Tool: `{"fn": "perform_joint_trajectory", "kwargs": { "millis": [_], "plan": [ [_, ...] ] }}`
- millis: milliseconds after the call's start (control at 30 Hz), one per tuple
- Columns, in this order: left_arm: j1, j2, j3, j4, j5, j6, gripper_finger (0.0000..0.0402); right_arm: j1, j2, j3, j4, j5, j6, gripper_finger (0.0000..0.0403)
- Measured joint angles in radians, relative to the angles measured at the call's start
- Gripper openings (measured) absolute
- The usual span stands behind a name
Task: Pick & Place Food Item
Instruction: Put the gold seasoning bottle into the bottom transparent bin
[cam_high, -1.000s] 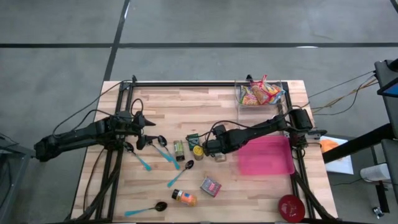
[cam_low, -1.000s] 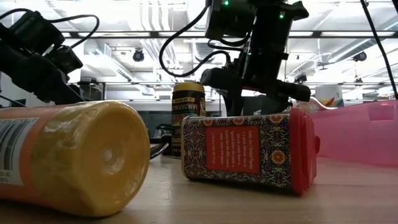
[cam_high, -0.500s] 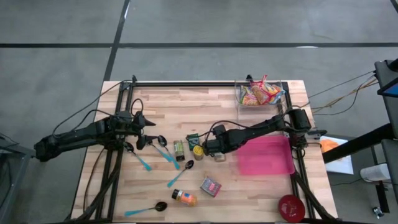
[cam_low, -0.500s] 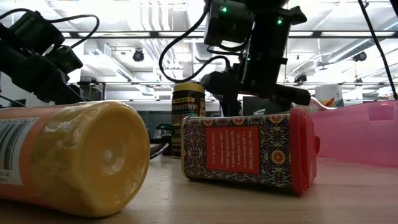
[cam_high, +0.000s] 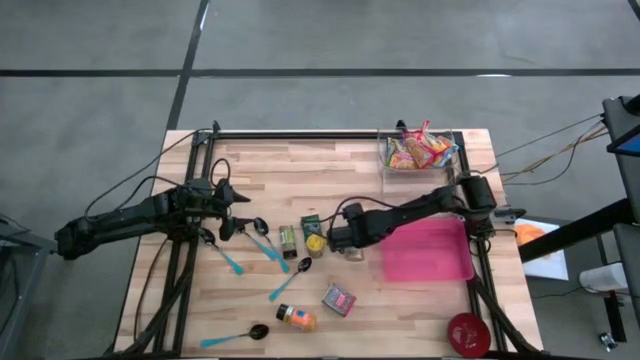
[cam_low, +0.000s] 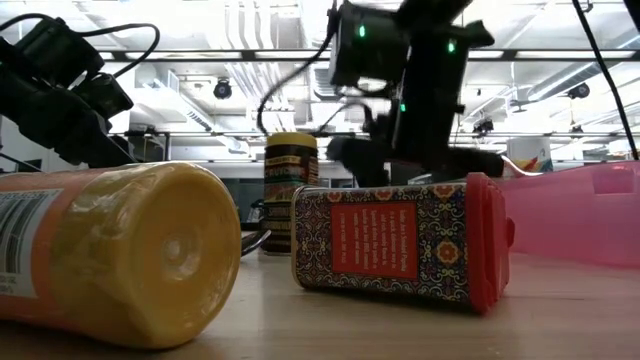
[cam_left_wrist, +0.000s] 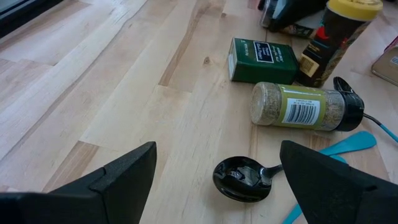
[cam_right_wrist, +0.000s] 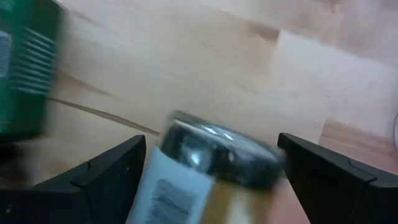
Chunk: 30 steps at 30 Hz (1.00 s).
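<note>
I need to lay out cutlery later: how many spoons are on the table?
5: three spoons near the left gripper, a fourth mid-table, a fifth at the front edge. Others may be hidden under the arms.

I see the table (cam_high: 400, 170) from straight above, from low across its top, and close up from each wrist, and the yellow-lidded jar (cam_high: 316, 242) shows from above, low and the left wrist.

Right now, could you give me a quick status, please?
Right gripper open beside yellow-capped bottle. Left gripper open, waiting over spoons. Green box close alongside.
</note>
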Motion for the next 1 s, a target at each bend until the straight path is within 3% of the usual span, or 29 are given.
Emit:
{"fn": "perform_joint_trajectory", "kwargs": {
  "millis": [500, 800, 1000],
  "plan": [
    [0.000, 0.005, 0.000, 0.000, 0.000, 0.000, 0.0345, 0.000, 0.016, 0.001, 0.012, -0.023, -0.002, 0.0358],
    [0.000, 0.005, 0.000, 0.000, 0.000, 0.000, 0.0345, 0.000, 0.016, 0.002, 0.022, -0.022, -0.006, 0.0280],
    [0.000, 0.004, 0.000, 0.000, 0.000, 0.000, 0.0345, 0.000, 0.016, 0.002, 0.022, -0.022, -0.008, 0.0282]
  ]
}}
